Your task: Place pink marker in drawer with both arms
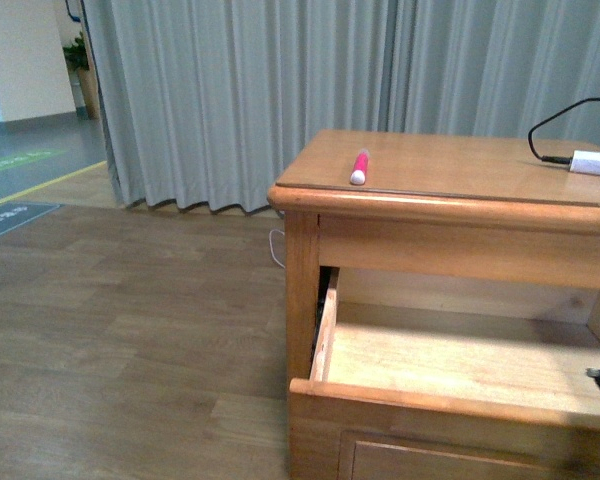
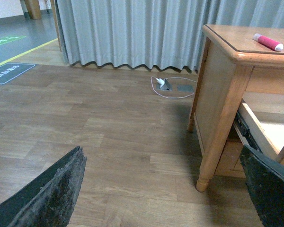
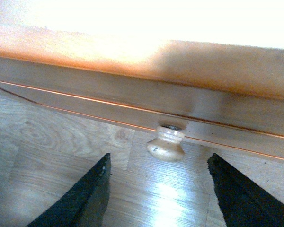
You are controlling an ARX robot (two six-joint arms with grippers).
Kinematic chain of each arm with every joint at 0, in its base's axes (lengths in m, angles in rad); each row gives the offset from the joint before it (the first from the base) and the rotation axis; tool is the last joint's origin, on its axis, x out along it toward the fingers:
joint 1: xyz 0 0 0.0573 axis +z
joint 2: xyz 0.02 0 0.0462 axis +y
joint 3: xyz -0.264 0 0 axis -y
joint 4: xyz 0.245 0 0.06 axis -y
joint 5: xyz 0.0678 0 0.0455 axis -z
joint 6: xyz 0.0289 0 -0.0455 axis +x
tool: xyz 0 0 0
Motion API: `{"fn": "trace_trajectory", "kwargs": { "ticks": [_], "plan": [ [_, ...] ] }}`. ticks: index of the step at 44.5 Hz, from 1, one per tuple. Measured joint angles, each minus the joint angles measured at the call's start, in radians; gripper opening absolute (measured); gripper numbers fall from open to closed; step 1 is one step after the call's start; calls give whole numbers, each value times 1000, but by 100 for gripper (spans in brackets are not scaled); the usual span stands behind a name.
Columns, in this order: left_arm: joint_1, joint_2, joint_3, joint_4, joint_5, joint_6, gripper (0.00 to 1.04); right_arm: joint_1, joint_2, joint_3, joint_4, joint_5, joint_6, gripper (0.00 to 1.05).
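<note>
- The drawer [image 1: 430, 398] stands pulled well out under the table [image 1: 460, 170] and its pale inside is bare. I judge the opening done and picking up the pink marker [image 1: 360, 166] to be the step in hand.
- My left hand [image 2: 162, 158] is open, fingers spread wide with nothing between them. It hangs low over the wooden floor, out to the left of the table's near left leg.
- The marker lies flat on the tabletop near the left front corner, white end toward the near edge. It is well apart from my left hand, above it and to its right.
- To do this well, I should rise clear of the tabletop's edge before moving in. Then I should come down with the fingers across the marker's length, since it is round and may roll.
- My right hand [image 3: 159, 163] is open too. The round knob [image 3: 166, 144] sits just beyond the gap between its fingers, untouched, so this hand can steady the drawer front.
- The white plug adapter [image 1: 592, 162] lies at the far right, out of the way.
</note>
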Motion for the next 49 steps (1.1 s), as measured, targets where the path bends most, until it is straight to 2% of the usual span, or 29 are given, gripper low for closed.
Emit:
{"fn": "trace_trajectory", "kwargs": {
  "ticks": [10, 15, 23, 31, 37, 49],
  "plan": [
    [0, 0, 0, 0, 0, 0, 99, -89, -479, -5, -371, -98, -8, 98],
    [0, 0, 0, 0, 0, 0, 99, -164, -686, 63, -576, -146, -55, 96],
    [0, 0, 0, 0, 0, 0, 99, -213, -760, 161, -721, -177, -120, 96],
    [0, 0, 0, 0, 0, 0, 99, -216, -781, 189, -776, -188, -164, 96],
    [0, 0, 0, 0, 0, 0, 99, -213, -828, 177, -727, -153, -178, 96],
    [0, 0, 0, 0, 0, 0, 99, -212, -836, 167, -724, -151, -185, 96]
  ]
}}
